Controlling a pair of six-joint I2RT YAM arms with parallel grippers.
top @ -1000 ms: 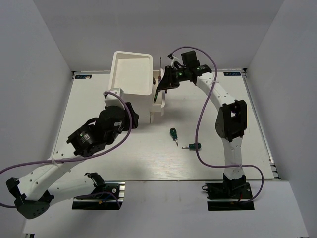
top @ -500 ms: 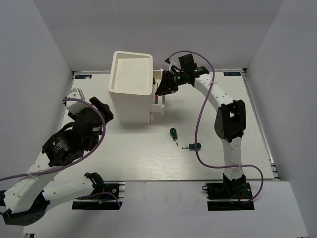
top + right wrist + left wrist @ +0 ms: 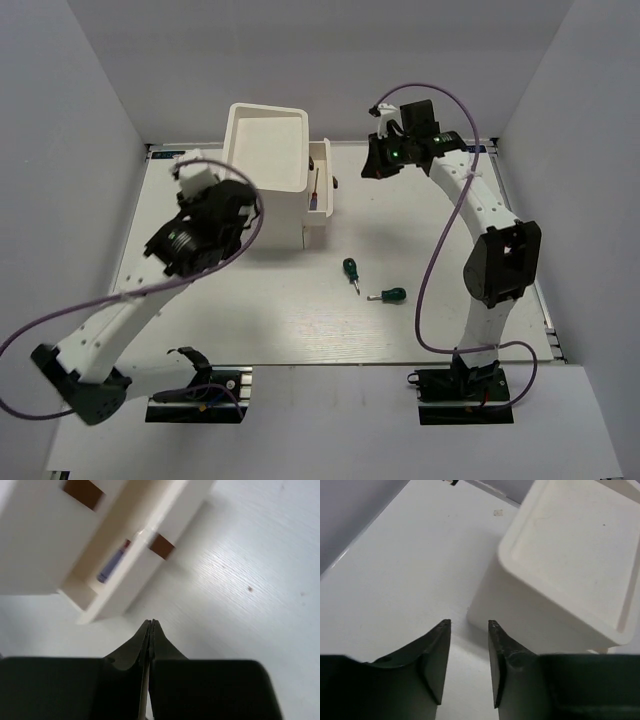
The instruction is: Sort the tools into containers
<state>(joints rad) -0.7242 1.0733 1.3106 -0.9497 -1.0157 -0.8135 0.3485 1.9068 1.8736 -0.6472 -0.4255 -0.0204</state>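
The tall white cabinet (image 3: 265,170) stands at the back of the table with one drawer (image 3: 320,200) pulled out on its right side. A purple-handled screwdriver (image 3: 112,565) lies in the open drawer (image 3: 95,597) in the right wrist view. Two green-handled screwdrivers (image 3: 350,269) (image 3: 389,296) lie on the table in front. My right gripper (image 3: 372,166) (image 3: 151,623) is shut and empty, just right of the drawer. My left gripper (image 3: 232,200) (image 3: 468,624) is open and empty beside the cabinet's left wall (image 3: 520,615). No pliers show.
The white table (image 3: 250,300) is boxed in by grey walls on the left, back and right. The right arm's purple cable (image 3: 420,290) loops over the table's right half. The left arm stretches across the near left.
My right gripper has left the purple-handled screwdriver in the open drawer and drawn back to the right, shut. My left arm has swung up, bringing its gripper back beside the cabinet's left side.
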